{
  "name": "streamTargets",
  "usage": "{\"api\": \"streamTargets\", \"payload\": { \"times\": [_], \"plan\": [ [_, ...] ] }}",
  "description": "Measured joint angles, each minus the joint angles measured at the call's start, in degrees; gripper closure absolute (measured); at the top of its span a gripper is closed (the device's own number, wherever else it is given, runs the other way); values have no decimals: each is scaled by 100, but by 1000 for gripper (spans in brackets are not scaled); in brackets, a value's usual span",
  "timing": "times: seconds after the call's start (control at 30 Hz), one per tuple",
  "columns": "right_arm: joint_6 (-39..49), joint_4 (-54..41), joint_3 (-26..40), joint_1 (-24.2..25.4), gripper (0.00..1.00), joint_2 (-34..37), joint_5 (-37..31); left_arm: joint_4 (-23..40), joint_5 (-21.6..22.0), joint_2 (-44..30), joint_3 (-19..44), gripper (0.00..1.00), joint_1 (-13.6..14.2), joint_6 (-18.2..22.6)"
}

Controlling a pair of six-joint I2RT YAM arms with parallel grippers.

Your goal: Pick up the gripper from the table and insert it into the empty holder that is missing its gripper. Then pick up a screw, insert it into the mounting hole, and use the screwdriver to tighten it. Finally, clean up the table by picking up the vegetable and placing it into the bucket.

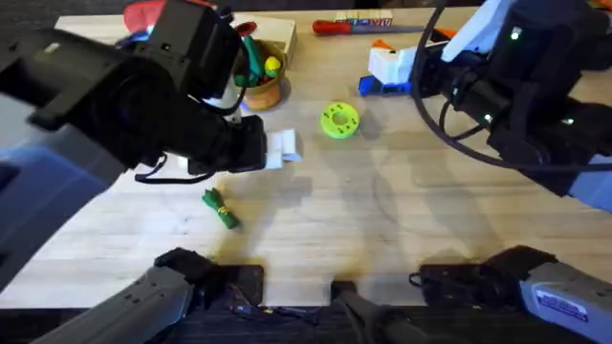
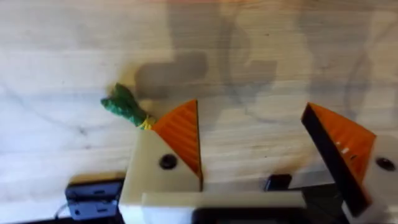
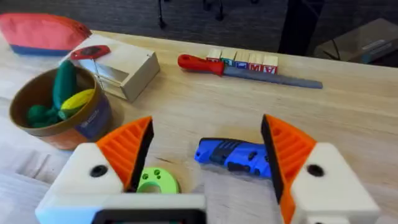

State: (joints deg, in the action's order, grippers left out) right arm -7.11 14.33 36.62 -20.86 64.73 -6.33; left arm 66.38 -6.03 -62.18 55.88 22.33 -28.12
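The left tool hung over the counter with its orange pads spread apart and nothing between them. The vegetable lay flat on the wood just off the outer side of one pad, not between the two. The right tool was released as well, its pads straddling the blue screwdriver from above, with the bucket off to one side beyond it. To my eye the cleanup step was in hand. Doing it well would mean sliding the left tool sideways until the vegetable sat centred between the pads, turning the wrist to close across its narrow width, then lowering almost to the wood before clenching.
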Motion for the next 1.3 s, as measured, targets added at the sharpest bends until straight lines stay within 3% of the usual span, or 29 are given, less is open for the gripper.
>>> {"api": "streamTargets", "payload": {
  "times": [0.17,0.37,0.53,0.73,0.97,1.3],
  "plan": [
    [0,0,0,0,7,0,0,368,417,-106,0,15,-327,-1356],
    [0,0,0,0,7,0,0,480,789,-102,-68,15,-514,-2271],
    [0,0,0,0,10,0,0,552,884,-98,-605,15,-771,-3070],
    [0,-2,0,0,8,0,0,300,884,-98,-1129,15,-931,-3412],
    [0,-2,-2,0,8,0,0,180,884,-95,-1529,15,-931,-3654],
    [0,-2,-2,0,7,0,0,-470,885,-98,-2221,10,-931,-3964]
  ]
}}
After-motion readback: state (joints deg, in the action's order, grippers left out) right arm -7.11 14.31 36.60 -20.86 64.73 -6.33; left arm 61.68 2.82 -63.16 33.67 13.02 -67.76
